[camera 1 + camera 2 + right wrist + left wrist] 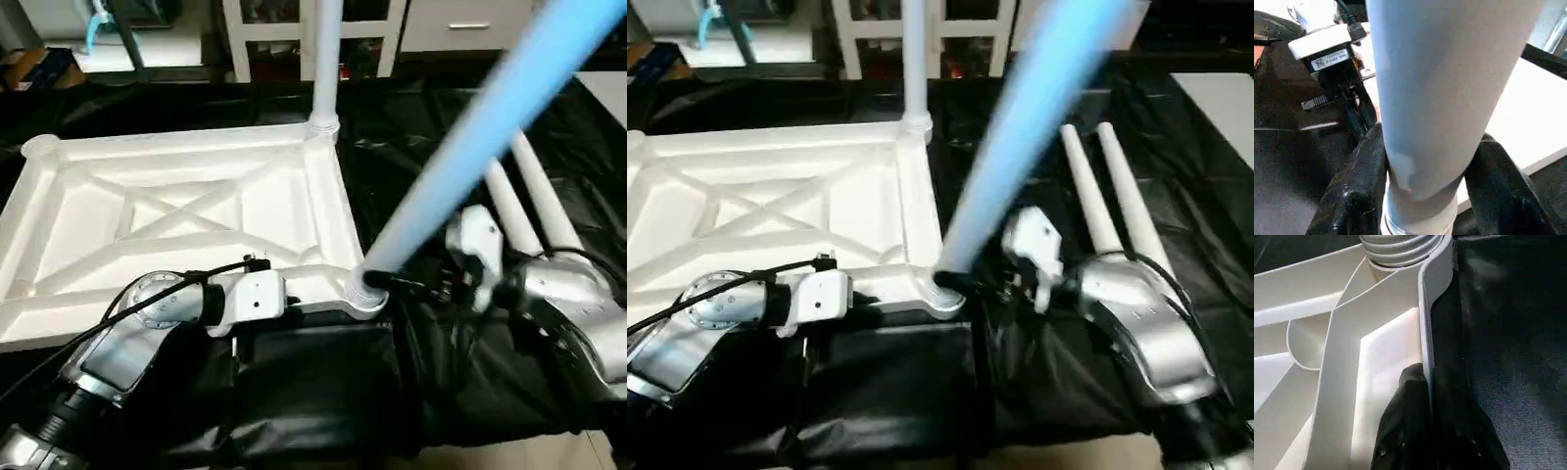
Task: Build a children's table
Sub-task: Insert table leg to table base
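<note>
Nearest the robot, a black cloth [323, 392] covers the work surface and hangs over its near edge. On it lies the table top [186, 220], underside up, its crossed ribs showing and its raised rim running round all four sides. The left gripper [1425, 396] is pinched closed on the near rim, one finger on each side of the thin wall, close to the near right corner. At that corner the round socket [364, 292] holds the foot of a leg [470, 137], which leans up and to the right. The right gripper [1425, 191] clasps this leg just above the socket, its black fingers [1354, 191] pressed on either side of the tube. To the right of the top, two spare legs [1112, 191] lie side by side on the cloth, near the right arm. At the far right corner another leg [327, 59] stands upright in its socket. Beyond the cloth is white shelving [313, 29].
</note>
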